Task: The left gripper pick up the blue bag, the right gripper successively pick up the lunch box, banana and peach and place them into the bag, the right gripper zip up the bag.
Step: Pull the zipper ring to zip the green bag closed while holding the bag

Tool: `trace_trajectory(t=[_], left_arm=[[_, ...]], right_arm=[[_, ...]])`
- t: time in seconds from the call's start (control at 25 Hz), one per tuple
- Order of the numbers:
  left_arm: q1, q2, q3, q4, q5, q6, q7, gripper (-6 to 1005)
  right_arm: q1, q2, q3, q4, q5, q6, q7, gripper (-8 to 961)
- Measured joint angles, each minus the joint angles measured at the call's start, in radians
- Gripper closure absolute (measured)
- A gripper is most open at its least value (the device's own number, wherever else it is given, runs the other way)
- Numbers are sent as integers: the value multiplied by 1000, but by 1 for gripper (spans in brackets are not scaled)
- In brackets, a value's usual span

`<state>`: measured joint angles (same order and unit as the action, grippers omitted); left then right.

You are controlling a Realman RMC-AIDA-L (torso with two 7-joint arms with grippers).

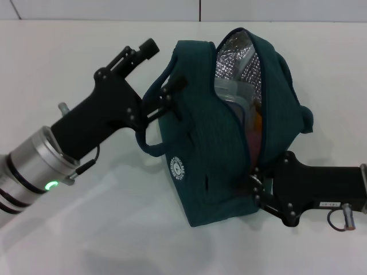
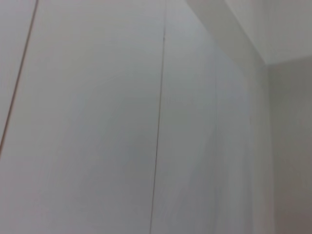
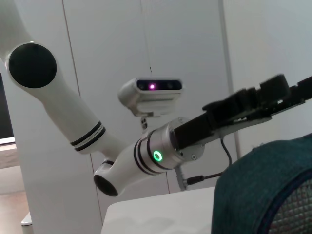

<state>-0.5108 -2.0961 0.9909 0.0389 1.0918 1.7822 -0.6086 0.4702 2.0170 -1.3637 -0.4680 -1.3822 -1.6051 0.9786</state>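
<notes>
Head view: the blue bag (image 1: 221, 143) stands at centre frame on the white table (image 1: 86, 229), its top partly unzipped to expose silver foil lining and the lunch box (image 1: 232, 91) inside; an orange-pink patch shows lower in the opening. The left claw (image 1: 166, 100), entering from the lower left, is open near a bag handle (image 1: 150, 146). The right claw (image 1: 255, 183), from the right edge, sits at the lower end of the zipper opening; its fingers are pressed together.
</notes>
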Motion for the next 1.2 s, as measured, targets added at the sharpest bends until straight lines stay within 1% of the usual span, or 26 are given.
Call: trace_trajectory(t=[0.08,0.2,0.28,0.4,0.44,0.48,0.68,0.76,0.84,0.92,1.0,1.12,1.2], left_arm=[[13,4,0,28,0,1,-58,278],[60,8,5,80,2,8,-77,230],[108,10,13,117,12,21,-78,197],[197,15,28,166,47,37,-52,149],[252,15,36,191,75,38,-14,133],[283,14,39,196,89,33,9,132],[348,9,54,186,110,-10,56,130],[351,7,70,172,111,-40,58,137],[331,7,89,148,111,-65,57,137],[286,6,105,103,109,-89,53,138],[229,5,106,44,102,-119,51,138],[162,1,101,-18,99,-158,50,139],[143,-1,103,-27,99,-163,50,139]], right_arm=[[6,2,0,0,0,0,0,918],[10,5,0,-6,1,-1,-1,918],[15,5,0,-9,13,-2,-2,918],[25,5,-1,-9,65,-4,-2,919],[30,5,-1,-9,81,0,-2,919],[36,4,-1,-7,98,7,-2,919],[65,7,-1,0,163,52,-3,919],[75,8,-2,0,177,60,-3,919],[81,9,-4,1,186,63,-3,918],[85,10,-6,3,199,63,-3,918],[86,11,-9,4,206,60,-3,918],[86,11,-11,5,207,53,-3,918],[84,11,-12,5,209,51,-2,918]])
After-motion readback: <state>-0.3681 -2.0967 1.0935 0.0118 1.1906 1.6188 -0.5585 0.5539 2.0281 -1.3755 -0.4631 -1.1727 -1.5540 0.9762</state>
